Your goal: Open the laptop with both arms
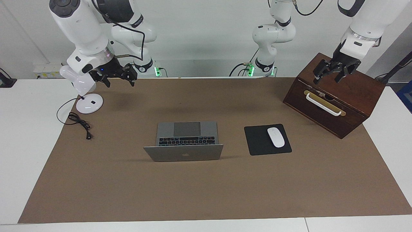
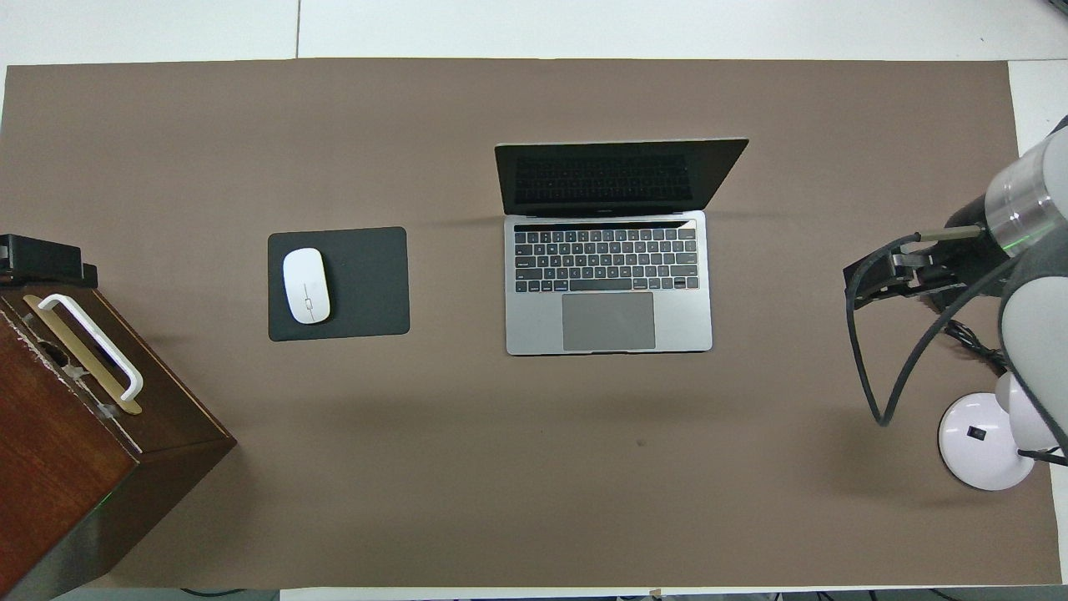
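**Black pincers raised at both ends, laptop open between them**

Black and small, the left pincer (image 1: 334, 72) hangs over the top of a dark wooden box (image 1: 354, 96) at the left arm's end of the worktop (image 1: 206, 193); its fingers are spread apart with nothing between them. The right pincer (image 1: 127, 75) is up in the air at the right arm's end, over the brown mat near a white desk lamp (image 1: 87, 96), pointing down. Its fingers are apart, and nothing shows in its grip.

Between the two, well apart from both, the silver-grey laptop (image 2: 609, 284) sits on the mat with its lid raised and its screen dark, keys and trackpad facing the robots. Beside it, toward the left arm's end, a white mouse (image 2: 306, 285) lies on a black mouse pad (image 2: 367, 284). The box carries a white handle (image 1: 323, 104) on its front.
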You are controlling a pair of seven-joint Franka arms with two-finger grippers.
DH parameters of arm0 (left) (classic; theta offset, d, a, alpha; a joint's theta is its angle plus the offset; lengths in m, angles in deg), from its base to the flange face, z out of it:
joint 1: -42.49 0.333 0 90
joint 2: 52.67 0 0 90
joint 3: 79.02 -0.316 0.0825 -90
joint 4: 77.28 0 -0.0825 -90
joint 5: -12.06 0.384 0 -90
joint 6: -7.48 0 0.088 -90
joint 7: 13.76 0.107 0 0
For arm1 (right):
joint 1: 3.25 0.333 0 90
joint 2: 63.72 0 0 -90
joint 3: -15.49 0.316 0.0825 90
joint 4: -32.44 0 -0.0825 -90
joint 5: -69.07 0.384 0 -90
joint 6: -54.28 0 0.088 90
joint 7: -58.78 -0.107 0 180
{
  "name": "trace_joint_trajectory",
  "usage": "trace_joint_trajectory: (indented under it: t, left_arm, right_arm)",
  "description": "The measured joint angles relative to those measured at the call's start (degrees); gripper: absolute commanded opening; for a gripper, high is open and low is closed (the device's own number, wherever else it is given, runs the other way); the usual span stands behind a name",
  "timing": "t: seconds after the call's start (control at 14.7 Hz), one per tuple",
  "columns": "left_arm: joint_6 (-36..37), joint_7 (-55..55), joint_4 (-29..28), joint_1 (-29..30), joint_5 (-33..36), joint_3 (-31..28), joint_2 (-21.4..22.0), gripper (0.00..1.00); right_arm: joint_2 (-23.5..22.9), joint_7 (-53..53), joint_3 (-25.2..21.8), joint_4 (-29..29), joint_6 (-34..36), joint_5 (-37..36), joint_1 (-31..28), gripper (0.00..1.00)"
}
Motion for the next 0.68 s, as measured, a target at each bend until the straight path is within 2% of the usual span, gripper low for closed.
trace_joint_trajectory:
  t: [0.34,0.68]
  left_arm:
    - [0.36,0.00,0.00,0.01,0.12,-0.13,-0.09,1.00]
    - [0.53,0.01,0.00,0.01,0.12,-0.13,-0.51,1.00]
  right_arm:
    - [0.10,-3.31,-0.12,2.45,0.61,0.07,-0.02,1.00]
    - [-0.02,-6.41,-0.79,2.51,0.56,1.37,-0.34,1.00]
